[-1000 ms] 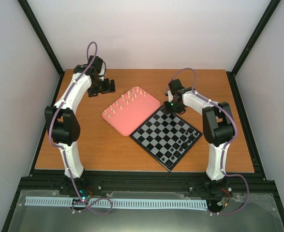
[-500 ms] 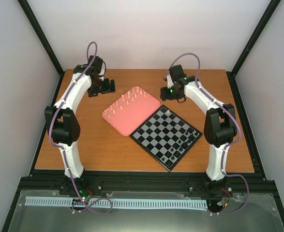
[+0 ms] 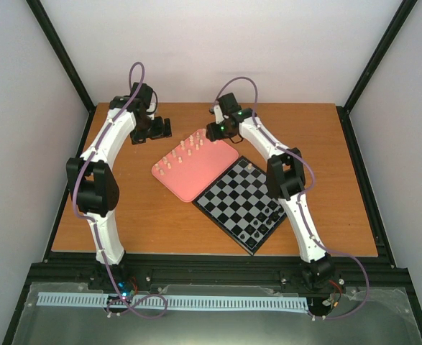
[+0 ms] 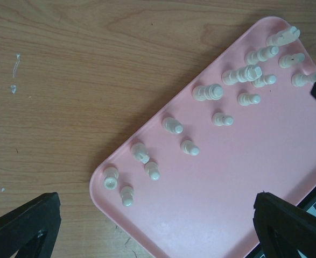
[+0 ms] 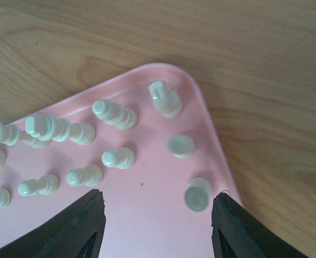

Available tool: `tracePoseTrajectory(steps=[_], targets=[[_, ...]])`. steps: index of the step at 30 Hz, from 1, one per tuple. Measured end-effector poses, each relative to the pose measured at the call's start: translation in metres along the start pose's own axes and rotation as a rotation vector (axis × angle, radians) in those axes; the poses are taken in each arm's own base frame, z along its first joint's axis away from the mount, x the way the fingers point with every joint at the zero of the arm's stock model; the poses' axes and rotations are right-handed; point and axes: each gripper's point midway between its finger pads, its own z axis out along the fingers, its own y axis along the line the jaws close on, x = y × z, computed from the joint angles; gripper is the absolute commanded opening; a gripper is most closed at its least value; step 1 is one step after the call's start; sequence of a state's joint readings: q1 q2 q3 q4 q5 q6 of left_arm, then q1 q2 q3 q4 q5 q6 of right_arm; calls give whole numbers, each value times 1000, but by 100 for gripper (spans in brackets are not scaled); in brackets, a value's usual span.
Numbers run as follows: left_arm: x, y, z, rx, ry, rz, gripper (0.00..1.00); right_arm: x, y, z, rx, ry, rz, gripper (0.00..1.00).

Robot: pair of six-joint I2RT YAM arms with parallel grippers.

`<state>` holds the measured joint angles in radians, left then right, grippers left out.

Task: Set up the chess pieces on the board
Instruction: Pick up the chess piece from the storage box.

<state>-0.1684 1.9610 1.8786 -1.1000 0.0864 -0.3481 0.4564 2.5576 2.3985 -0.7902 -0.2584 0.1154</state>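
Right arm [image 3: 257,136] is stretched out over the far corner of the pink tray [image 5: 158,215]. The right jaws hang just above it, spread apart with nothing between them. Right under them are the cream chess pieces [image 5: 118,157]. Nearly the whole set is on that tray, in loose rows running along it.

The board [image 3: 232,194] lies right beside the tray on the wooden tabletop [image 3: 146,215]. Their edges look like they touch, but I can't say for sure. One lone cream piece [image 3: 250,167] stands near the board's far corner, and the small black pieces [image 3: 257,230] line its near-right side.

Left arm [image 3: 110,144] is off at the far-left of the tabletop. The left jaws are wide open and empty, with the tray's left part showing below them in the wrist view.
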Motion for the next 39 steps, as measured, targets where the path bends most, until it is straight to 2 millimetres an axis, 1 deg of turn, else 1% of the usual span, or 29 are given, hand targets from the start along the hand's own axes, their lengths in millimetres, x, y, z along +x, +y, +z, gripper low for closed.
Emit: tracePoseTrajectory(steps=[1,3,10,16,23,31,39], targets=[[0,0,0,0,0,0,100,4,4,6,-3,12,-3,54],[0,0,0,-1,0,-1,100,8,6,9,0,21,-8,53],[0,0,0,-1,0,-1,100,2,-3,5,40,4,-6,51],[0,0,0,0,0,-2,100,2,-6,5,55,3,-5,45],[0,0,0,0,0,-5,100,3,-7,7,56,6,-4,45],[0,0,0,0,0,-8,100,14,-10,20,55,34,2,45],[1,1,1,3,4,-10,100,20,-12,27,57,50,8,40]])
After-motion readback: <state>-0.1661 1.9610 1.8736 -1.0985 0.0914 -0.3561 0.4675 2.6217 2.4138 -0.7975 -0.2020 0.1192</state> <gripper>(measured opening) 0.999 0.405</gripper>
